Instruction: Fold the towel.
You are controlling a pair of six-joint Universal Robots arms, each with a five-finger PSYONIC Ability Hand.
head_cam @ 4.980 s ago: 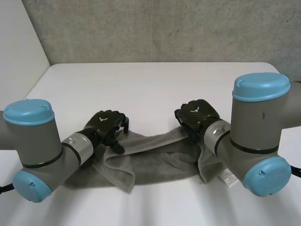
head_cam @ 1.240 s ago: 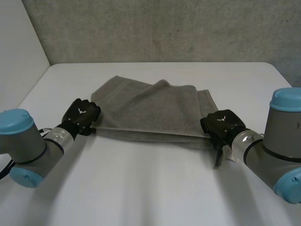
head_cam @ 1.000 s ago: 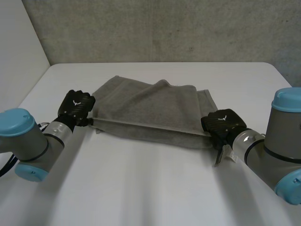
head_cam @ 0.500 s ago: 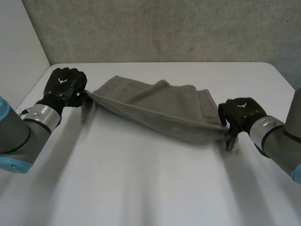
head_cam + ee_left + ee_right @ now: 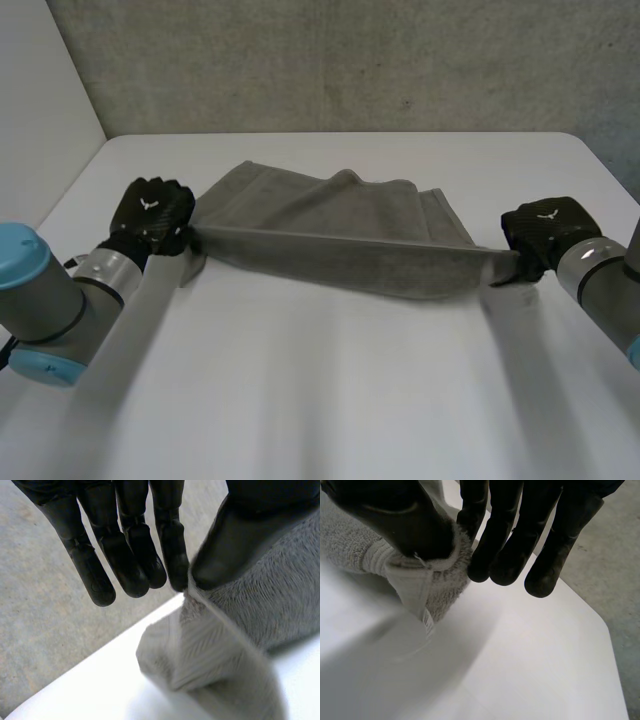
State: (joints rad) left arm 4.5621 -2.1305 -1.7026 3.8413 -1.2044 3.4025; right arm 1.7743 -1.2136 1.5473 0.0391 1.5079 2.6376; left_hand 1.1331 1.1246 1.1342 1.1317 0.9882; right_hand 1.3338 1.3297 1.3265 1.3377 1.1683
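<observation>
Head view: towel (image 5: 335,235) is draped on table (image 5: 320,400), near edge pulled taut; one end is pinched thumb-to-finger by left hand (image 5: 152,213), the other by right hand (image 5: 545,228).

Towel (image 5: 330,225) on table's (image 5: 330,400) far half

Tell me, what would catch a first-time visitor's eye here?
A grey towel is pulled tight across the middle of the white table, with its near edge stretched in a straight line and its far part lying rumpled. The left hand pinches one end of that edge and the right hand pinches the other, each between thumb and fingers.
</observation>
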